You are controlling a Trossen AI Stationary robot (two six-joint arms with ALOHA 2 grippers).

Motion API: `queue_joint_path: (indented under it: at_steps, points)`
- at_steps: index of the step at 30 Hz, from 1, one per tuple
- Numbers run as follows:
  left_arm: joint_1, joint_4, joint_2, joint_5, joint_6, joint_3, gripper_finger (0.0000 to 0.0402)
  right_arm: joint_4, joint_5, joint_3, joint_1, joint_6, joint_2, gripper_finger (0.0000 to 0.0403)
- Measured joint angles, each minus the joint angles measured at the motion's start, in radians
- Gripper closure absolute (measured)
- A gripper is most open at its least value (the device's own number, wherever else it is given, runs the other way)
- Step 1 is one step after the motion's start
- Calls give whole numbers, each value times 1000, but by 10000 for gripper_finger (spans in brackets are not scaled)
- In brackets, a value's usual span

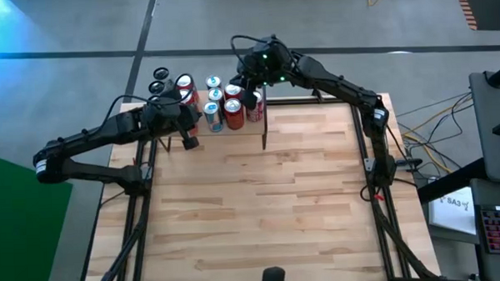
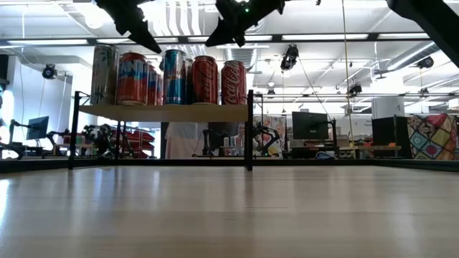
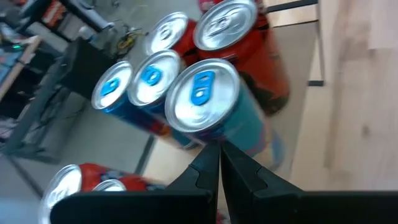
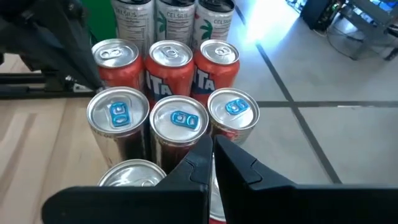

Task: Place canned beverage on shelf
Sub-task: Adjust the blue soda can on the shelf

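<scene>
From above, the shelf (image 1: 264,115) sits at the far edge of the table (image 1: 260,198), crowded with cans (image 1: 224,104) standing upright in a tight cluster; the left gripper (image 1: 185,130) hovers at the cluster's left side and the right gripper (image 1: 250,82) just behind it, neither carrying anything. Looking level across the tabletop, the cans (image 2: 172,75) stand in a row on the light board (image 2: 165,112) between its black uprights, with both arms hanging over them from the top. Past the left wrist, the fingers (image 3: 221,168) are pressed together right next to a blue-tabbed can (image 3: 202,96), gripping nothing. Past the right wrist, that arm's fingers (image 4: 211,158) are likewise pressed together and empty above silver-topped cans (image 4: 180,121), with taller slim cans (image 4: 177,22) behind. I see no can left on the open table, so the placing looks finished, or nearly; what remains is probably just pulling both arms clear without knocking the row.
</scene>
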Motion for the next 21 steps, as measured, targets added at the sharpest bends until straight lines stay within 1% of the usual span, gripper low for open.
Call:
queue_joint_path:
  at_steps: [3, 5, 21]
  points:
    - [0, 2, 0, -45, 3, 0, 402, -1, 0, -2, 0, -7, 0, 394]
    - [1, 6, 0, -55, 5, 0, 402, 0, 0, -4, 0, -7, 0, 394]
    - [6, 41, 32, -57, 21, 0, 402, -3, 1, -9, 1, -11, 0, 394]
